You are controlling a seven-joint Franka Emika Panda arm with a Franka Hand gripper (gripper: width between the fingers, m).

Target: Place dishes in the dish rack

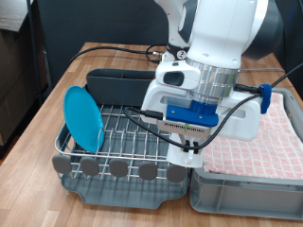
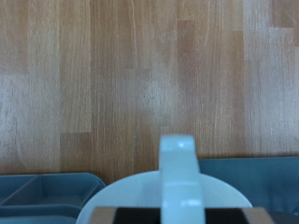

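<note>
The light-blue plate (image 1: 82, 117) is seen standing upright at the dish rack's (image 1: 123, 142) left. A white mug (image 2: 177, 191) is gripped by the gripper (image 1: 192, 144). No writing can be read.

The exterior camera is sitting off the arm, looking down at an angle from close range. The dish rack (image 1: 118, 142) is filling the lower left of its frame, the cloth-lined crate (image 1: 251, 180) the lower right, and the arm the upper right. The wrist camera is looking straight down at the wooden table (image 2: 140, 75) from very near, with a white mug (image 2: 177, 182) at the bottom centre. Both views are sharing the table and the rack's drip tray (image 1: 118, 83).
</note>
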